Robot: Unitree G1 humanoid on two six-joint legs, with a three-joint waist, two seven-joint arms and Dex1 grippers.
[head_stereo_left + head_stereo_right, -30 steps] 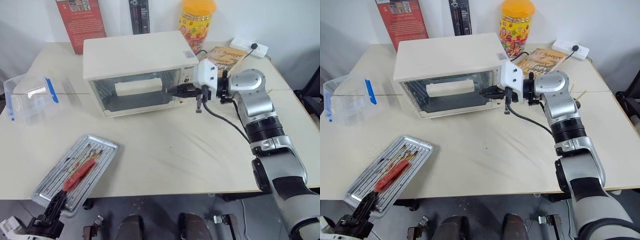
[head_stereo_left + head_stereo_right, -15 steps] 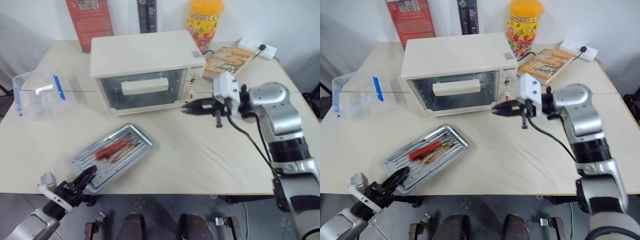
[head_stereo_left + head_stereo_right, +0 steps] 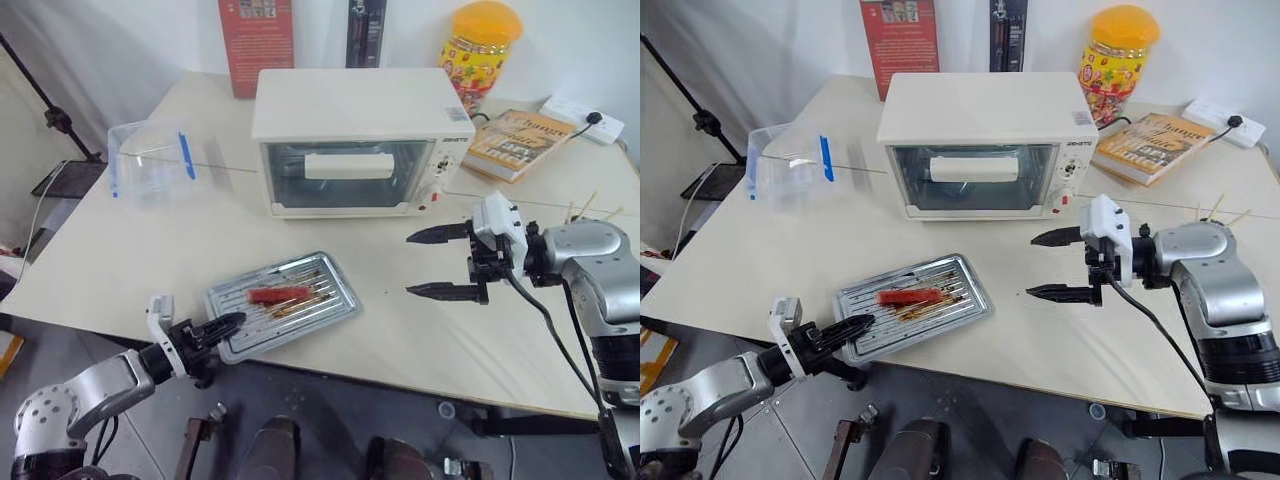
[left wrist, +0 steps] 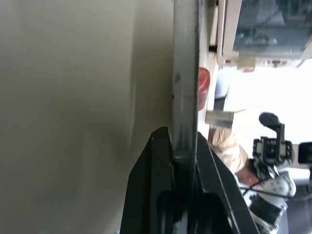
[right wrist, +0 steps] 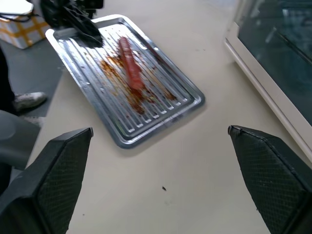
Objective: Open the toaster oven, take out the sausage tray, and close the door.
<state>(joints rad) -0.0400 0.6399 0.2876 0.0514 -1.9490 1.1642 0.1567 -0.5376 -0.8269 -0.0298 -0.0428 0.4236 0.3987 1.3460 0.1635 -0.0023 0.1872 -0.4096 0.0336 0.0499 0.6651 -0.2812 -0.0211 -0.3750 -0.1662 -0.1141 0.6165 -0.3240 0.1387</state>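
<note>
The cream-white toaster oven (image 3: 355,140) stands at the back of the table, and its glass door (image 3: 345,175) with the white bar handle is closed. Near the table's front edge lies the silver sausage tray (image 3: 310,310), one red sausage (image 3: 278,294) on its ribbed base. My left gripper (image 3: 218,326) is shut on the tray's near-left rim (image 4: 185,73); its black fingers (image 4: 156,165) clamp the metal edge. My right gripper (image 3: 438,262) hovers to the right of the tray and in front of the oven's knob panel, wide open and holding nothing, its fingers (image 5: 63,165) spread far apart.
A clear plastic box with a blue clip (image 3: 150,160) sits left of the oven. Behind and to the right are a yellow jar (image 3: 478,45), a book (image 3: 520,132) and a power strip (image 3: 585,107). Thin sticks (image 3: 585,208) lie near the right arm.
The view has swung. My right gripper has opened wide and drawn back from the oven front toward the table's near right. My left gripper has slid the tray further onto the table.
</note>
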